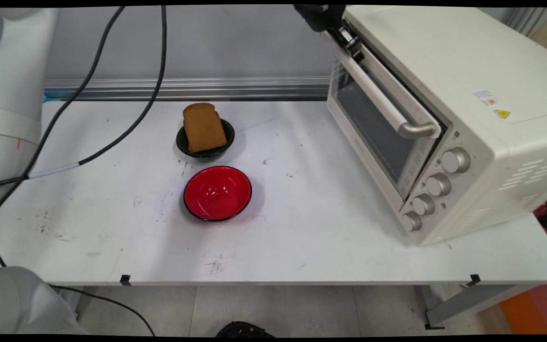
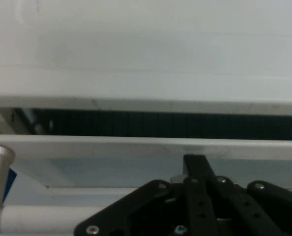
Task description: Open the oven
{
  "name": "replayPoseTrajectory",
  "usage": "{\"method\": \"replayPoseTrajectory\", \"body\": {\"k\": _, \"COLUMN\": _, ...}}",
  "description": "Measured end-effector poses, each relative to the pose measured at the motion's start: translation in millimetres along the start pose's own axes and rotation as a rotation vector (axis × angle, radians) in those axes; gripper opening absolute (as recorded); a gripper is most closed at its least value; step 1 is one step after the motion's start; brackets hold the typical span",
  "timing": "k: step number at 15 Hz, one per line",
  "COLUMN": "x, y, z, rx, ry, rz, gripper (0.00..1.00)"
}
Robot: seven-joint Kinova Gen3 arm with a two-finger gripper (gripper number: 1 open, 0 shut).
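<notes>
Black two-finger tool (image 1: pixel 349 40) at the top edge of a cream metal toaster oven's (image 1: pixel 449 118) door.
Its fingers sit by the pale bar handle (image 1: pixel 387 102); I cannot tell if they grip it. On the white counter (image 1: pixel 302 247), well apart, a brown bread slice (image 1: pixel 203 127) rests in a dark green bowl (image 1: pixel 183 143), a red bowl (image 1: pixel 217 193) just beside it.

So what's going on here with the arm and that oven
The arm's black claw is up at the far top corner of the cream toaster oven, right at the upper edge of its door by the end of the handle. The door stands slightly ajar, with a dark gap along its top. On the white table, a slice of brown bread rests in a small dark bowl, and a red bowl sits empty nearby.
</notes>
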Motion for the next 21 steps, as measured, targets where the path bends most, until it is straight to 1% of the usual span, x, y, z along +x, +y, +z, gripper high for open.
{"method": "replayPoseTrajectory", "body": {"k": 10, "x": -25.8, "y": 0.5, "z": -14.4, "rx": 0.003, "ry": -0.040, "rz": 0.003, "gripper": 0.00}}
{"method": "replayPoseTrajectory", "body": {"k": 21, "x": -64.6, "y": 8.3, "z": -33.6, "rx": -0.013, "ry": -0.088, "rz": 0.035, "gripper": 0.00}}
